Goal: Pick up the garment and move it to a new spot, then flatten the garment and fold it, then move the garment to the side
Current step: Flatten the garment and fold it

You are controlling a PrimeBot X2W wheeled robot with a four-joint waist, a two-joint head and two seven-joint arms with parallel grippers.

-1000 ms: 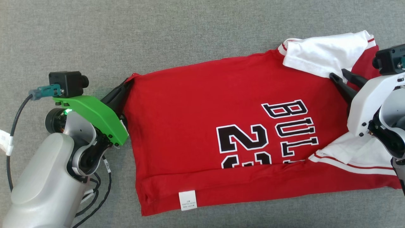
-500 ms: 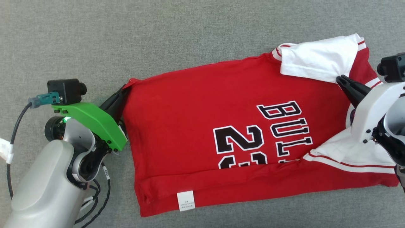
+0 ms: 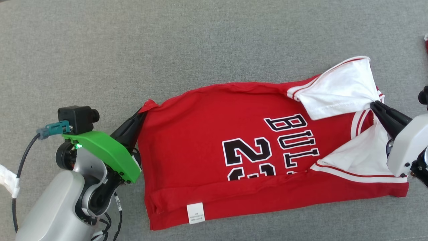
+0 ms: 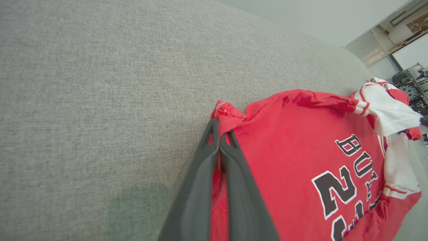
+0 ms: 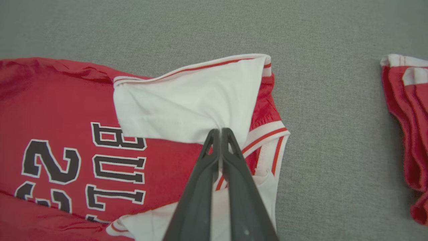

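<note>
Pinched shut with the left gripper [image 4: 219, 125] on the far hem corner of the garment [image 3: 207, 134], a small nub of red cloth bunched just past the fingertips. Closed likewise with the right gripper [image 5: 220, 130], long fingers pressed together on the inner corner of the upper white sleeve [image 5: 187, 97] at the neckline end, fabric drawn into creases toward the pinch. Gripped at the two ends of the same far edge, probably so as to carry that edge as one line rather than let the middle sag or twist. Spread across the middle of the grey cloth surface [image 3: 167, 50], printed side up, black lettering and number lying sideways, far edge rippled between the two grips. Turned up along the near side into a long red band [image 3: 267, 197] with a white care label [image 3: 195, 213] showing on it, so apparently midway through the folding, not done. With the lower white sleeve [image 3: 361, 157] tucked inward just beside the right gripper, presumably to give a straight-sided shape. Well apart to the right, another red and white garment [image 5: 411, 117], perhaps marking where finished pieces go. Worth lifting both ends evenly: thin, slack cloth, apt to slip from so small a pinch or to drag the near fold out of place.
</note>
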